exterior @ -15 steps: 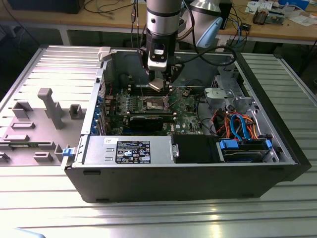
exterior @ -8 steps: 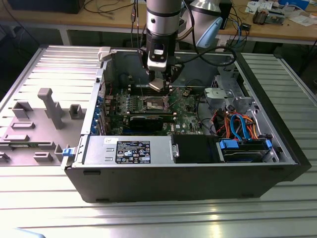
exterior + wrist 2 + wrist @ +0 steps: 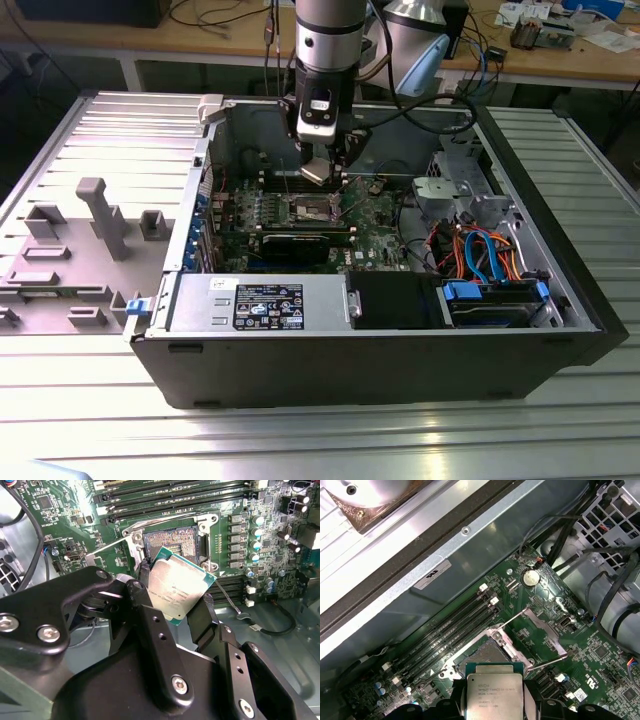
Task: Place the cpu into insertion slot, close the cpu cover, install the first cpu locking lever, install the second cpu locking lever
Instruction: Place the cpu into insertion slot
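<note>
exterior view: gripper (image 3: 318, 172) hangs inside the open computer case (image 3: 400, 370), above the insertion slot (image 3: 310, 208) on the green board.
second wrist view: jaws clamped on two opposite edges of the cpu (image 3: 177, 585). chip tilted, silvery top facing the camera, held clear of the slot (image 3: 172, 542), whose contact field lies bare.
first wrist view: cpu cover (image 3: 546, 634) stands swung open beside the slot (image 3: 485, 652).

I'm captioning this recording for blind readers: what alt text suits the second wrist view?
A black end effector grips a silvery square cpu by two opposite edges, tilted, in front of the uncovered insertion slot. Around the slot lies a green motherboard, with long black memory slots beyond it.
</note>
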`<state>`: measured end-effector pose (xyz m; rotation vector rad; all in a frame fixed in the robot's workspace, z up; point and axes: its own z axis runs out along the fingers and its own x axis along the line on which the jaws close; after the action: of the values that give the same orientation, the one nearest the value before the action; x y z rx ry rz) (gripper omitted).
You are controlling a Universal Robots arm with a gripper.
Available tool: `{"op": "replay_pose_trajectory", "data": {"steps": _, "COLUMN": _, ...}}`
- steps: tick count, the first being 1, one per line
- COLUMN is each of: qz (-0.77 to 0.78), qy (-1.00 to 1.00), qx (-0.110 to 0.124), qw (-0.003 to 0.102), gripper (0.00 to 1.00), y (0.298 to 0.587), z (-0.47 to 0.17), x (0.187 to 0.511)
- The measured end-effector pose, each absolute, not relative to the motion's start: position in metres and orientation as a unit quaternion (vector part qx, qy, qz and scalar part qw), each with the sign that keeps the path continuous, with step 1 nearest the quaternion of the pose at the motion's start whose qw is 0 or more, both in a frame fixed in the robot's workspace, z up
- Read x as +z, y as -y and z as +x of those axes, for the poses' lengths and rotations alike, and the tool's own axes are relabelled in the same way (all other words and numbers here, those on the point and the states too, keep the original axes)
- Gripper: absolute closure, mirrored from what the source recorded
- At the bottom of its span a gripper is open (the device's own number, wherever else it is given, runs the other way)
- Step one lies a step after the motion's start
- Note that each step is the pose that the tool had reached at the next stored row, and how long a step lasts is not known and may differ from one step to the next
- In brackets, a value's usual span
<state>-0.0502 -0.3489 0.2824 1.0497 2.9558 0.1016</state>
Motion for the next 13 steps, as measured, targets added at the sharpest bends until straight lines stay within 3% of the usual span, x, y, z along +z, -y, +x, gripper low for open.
{"op": "replay_pose_trajectory", "data": {"steps": 13, "qz": 0.34, "qy": -0.94, "qx": 0.032, "qw": 0.002, "gripper": 0.45, "y": 0.3489, "z": -0.0502, "x": 0.282}}
